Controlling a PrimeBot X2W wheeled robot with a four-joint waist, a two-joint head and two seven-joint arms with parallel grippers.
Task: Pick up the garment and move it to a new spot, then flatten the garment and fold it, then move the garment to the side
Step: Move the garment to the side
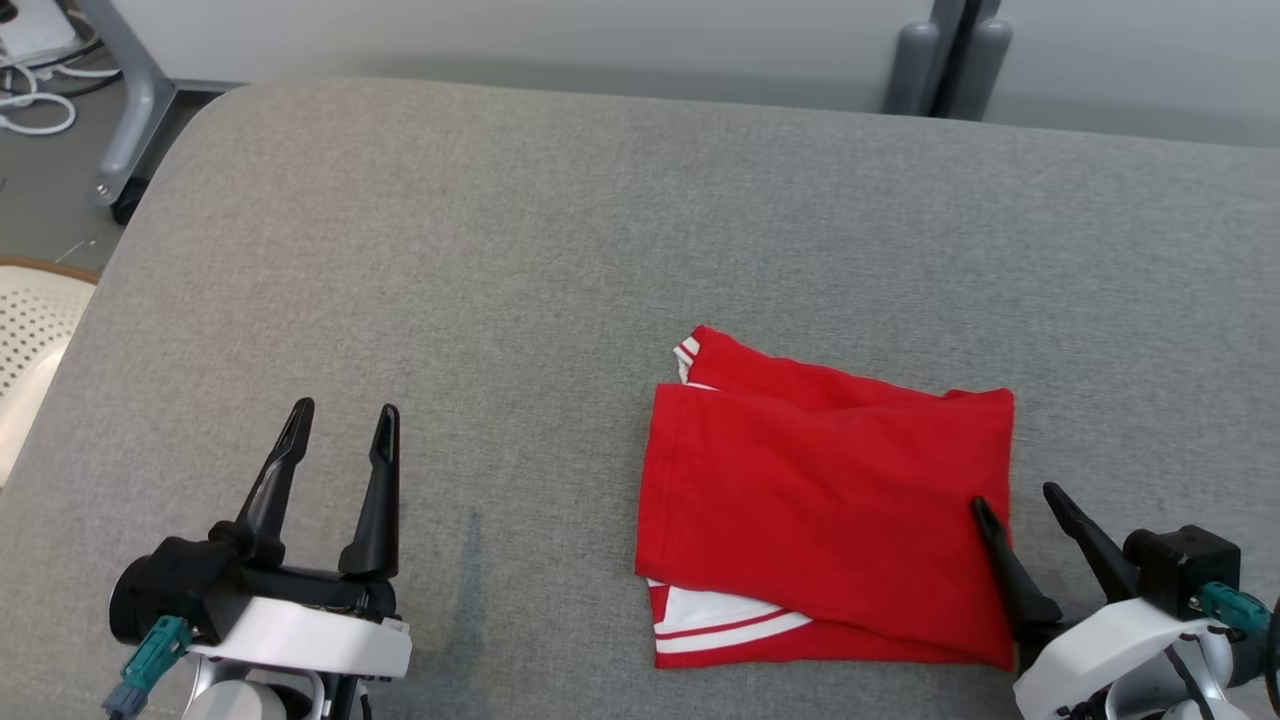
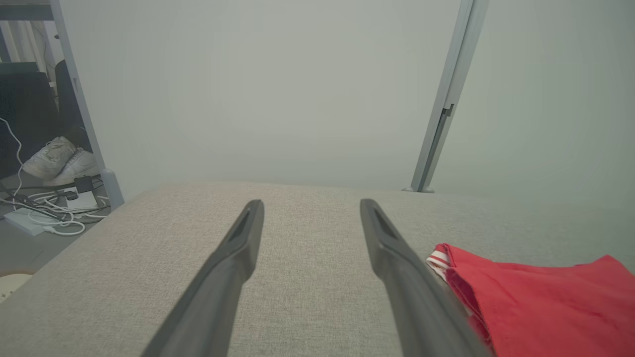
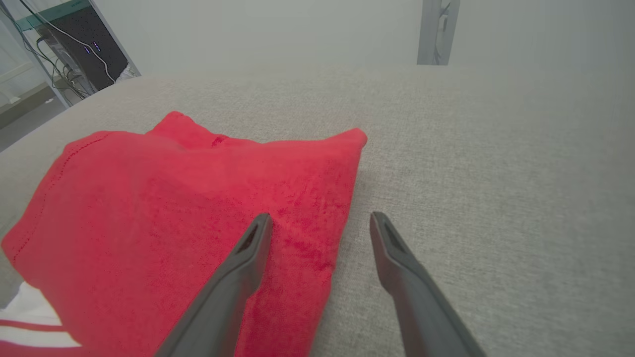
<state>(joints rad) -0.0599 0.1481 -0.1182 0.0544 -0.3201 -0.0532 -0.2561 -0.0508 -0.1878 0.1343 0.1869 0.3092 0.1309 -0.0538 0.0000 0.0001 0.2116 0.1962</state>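
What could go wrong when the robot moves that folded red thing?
The open right gripper straddles the right edge of the red garment; pinching just the top layer might undo the fold. The open left gripper sits apart over the grey pad, so a one-sided pull could drag the cloth crooked.

Left gripper point(image 1: 344, 407): near the front edge of the grey padded surface point(image 1: 600, 200), toward its left corner. Fingers point(image 1: 372, 500) spread apart with nothing between them, tips aimed at the far edge and leaning slightly right. White left wrist point(image 1: 300, 640) sits behind them.

Right gripper point(image 1: 1015, 497): at the front edge, close to the right corner. Fingers spread wide and empty, slanting toward the far left corner. White right wrist point(image 1: 1110, 640) sits behind, partly cut off by the frame.
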